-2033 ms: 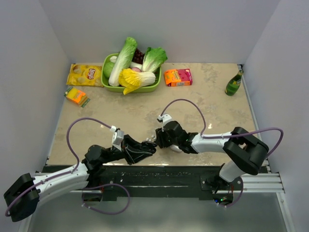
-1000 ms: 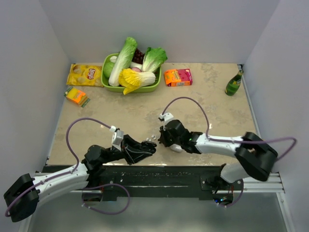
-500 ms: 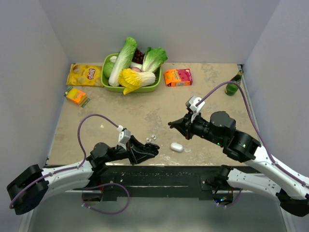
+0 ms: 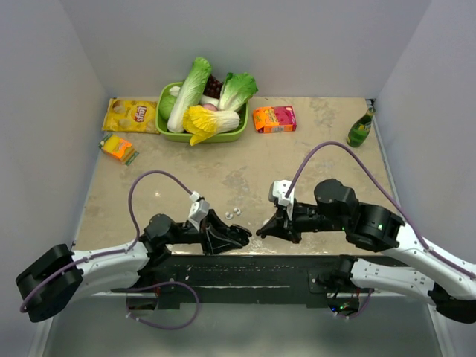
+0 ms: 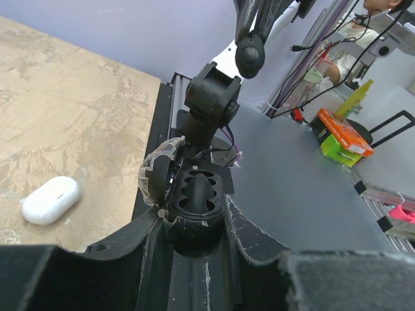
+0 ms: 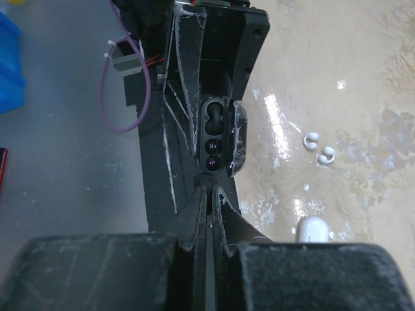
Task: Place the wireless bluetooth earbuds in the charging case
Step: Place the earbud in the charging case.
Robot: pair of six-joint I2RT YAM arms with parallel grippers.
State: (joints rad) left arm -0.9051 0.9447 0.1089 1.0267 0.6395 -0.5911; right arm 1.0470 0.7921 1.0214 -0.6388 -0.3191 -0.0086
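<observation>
The white charging case point(image 5: 50, 200) lies shut on the table; its end shows at the bottom of the right wrist view point(image 6: 313, 229). In the top view my right arm hides it. The two white earbuds point(image 4: 233, 213) lie side by side on the table, and in the right wrist view point(image 6: 319, 146) they sit just beyond the case. My left gripper point(image 4: 242, 238) point(image 5: 194, 217) is shut on a small black oval object point(image 5: 198, 194) with its lid open point(image 6: 217, 133). My right gripper point(image 4: 260, 233) point(image 6: 209, 186) is shut and empty, its tips right at that black object.
A green basket point(image 4: 165, 130) of vegetables, a yellow chips bag point(image 4: 131, 115), an orange-pink box point(image 4: 274, 118), a small orange packet point(image 4: 118, 148) and a green bottle point(image 4: 361, 128) stand along the far side. The black front rail point(image 4: 245, 268) runs just in front of both grippers.
My right gripper shut and rose well above the table, its tips now at my left gripper. My left gripper shifted slightly right with the black object.
</observation>
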